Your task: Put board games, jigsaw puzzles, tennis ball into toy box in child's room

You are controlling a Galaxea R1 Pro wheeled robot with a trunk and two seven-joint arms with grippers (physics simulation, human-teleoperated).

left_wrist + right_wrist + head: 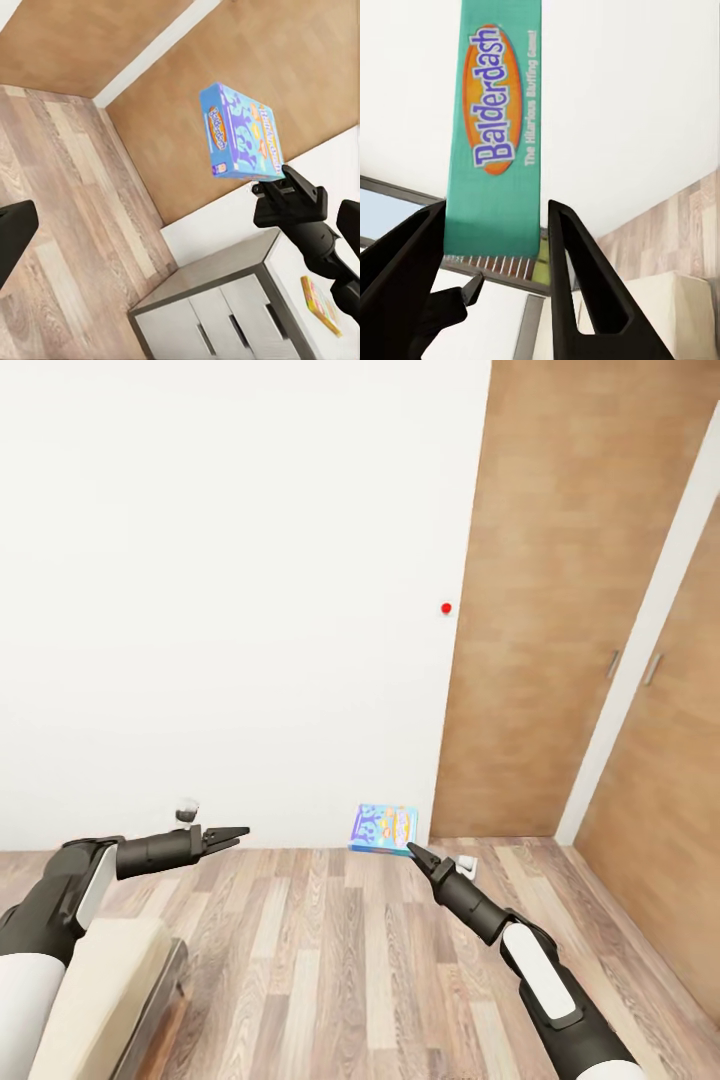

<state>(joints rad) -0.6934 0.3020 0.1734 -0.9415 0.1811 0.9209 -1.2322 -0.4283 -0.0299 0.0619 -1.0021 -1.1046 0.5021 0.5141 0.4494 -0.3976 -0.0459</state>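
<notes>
My right gripper [410,848] is shut on the smaller blue board game [385,828], holding it flat by one edge above the floor. Seen from the right wrist, the box's teal spine [495,135], lettered Balderdash, stands between the two dark fingers [577,270]. From the left wrist, the same blue box [240,131] sits at the tip of the right gripper [289,196]. My left gripper [225,835] is open and empty, level with the box and off to its left. A flat yellow and pink jigsaw puzzle [321,304] lies on a white table [300,262].
A white wall [220,590] faces me with wooden wardrobe doors [560,610] to the right. Wood floor [340,960] lies between. A beige bed corner [100,990] is at my lower left. The white table has grey-framed drawers under its top.
</notes>
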